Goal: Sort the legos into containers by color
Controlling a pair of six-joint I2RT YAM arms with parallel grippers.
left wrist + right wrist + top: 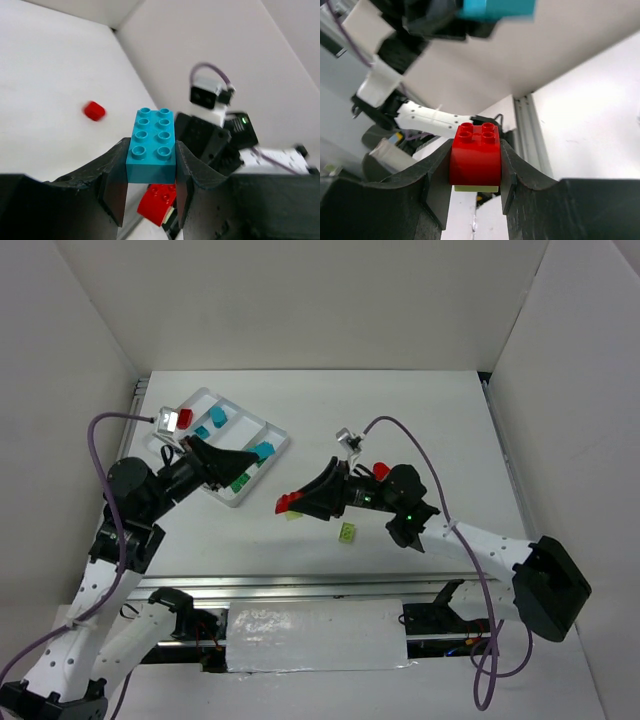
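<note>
- Top external view, left side: the tray (pixel 243 426) holds a tray red brick (pixel 185 420), some tray teal bricks (pixel 218 417) and a green brick (pixel 240 482) at its near end. Which lane each sits in is too small to tell.
- The left gripper (pixel 258 453) is clamped on the held teal brick (pixel 151 145), pinched across its long sides. It is over the tray's right edge; it is well above the tray.
- To do the step well, carry it over the lane with the other teal ones and line its long side up with the lane. Go low before letting go, since a drop from high up would likely bounce it into the next lane.
- The right gripper (pixel 475 165) is closed on the held red brick (pixel 475 155), with a pale yellow brick (pixel 476 188) touching its underside. It is off the table, just right of the tray.
- Cannot tell if the two are clipped together. If they are, dropping both in one lane is a mis-sort, so they need separating first.
- The grippers are near each other, so the left should place and clear before the right moves in.
- Right side, loose on the table: a yellow-green brick (pixel 347 532) near the right gripper and a loose red brick (pixel 380 470) behind the right arm. Both are yet to be sorted.
</note>
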